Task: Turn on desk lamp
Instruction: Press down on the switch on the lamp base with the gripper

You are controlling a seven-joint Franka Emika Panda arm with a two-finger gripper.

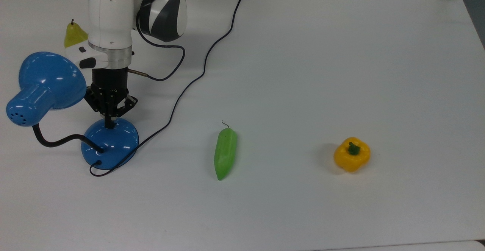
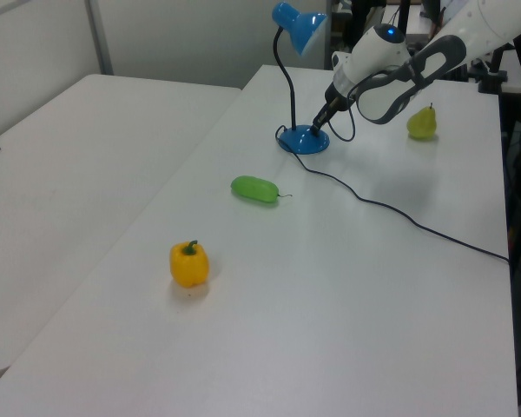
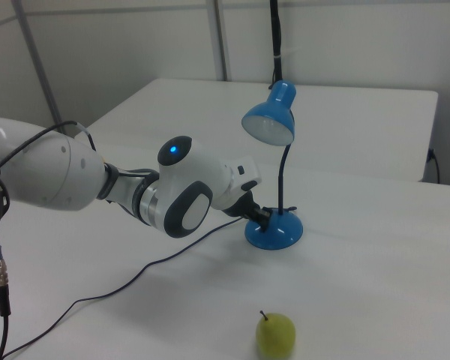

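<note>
Gripper (image 1: 110,122), fingers pinched together, tip on lamp (image 1: 110,143) base. Shade looks unlit; switch press likely unfinished.

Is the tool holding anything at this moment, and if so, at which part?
Nothing is held. The tool, its fingers together, only presses its tip on the round base of the desk lamp.

The arm (image 1: 110,14) wears glossy white shells with dark grey joint bands and a lit blue dot; behind the black gripper (image 1: 110,122) sit a silver ring and a thin black cable (image 1: 166,60) looping off the wrist
</note>
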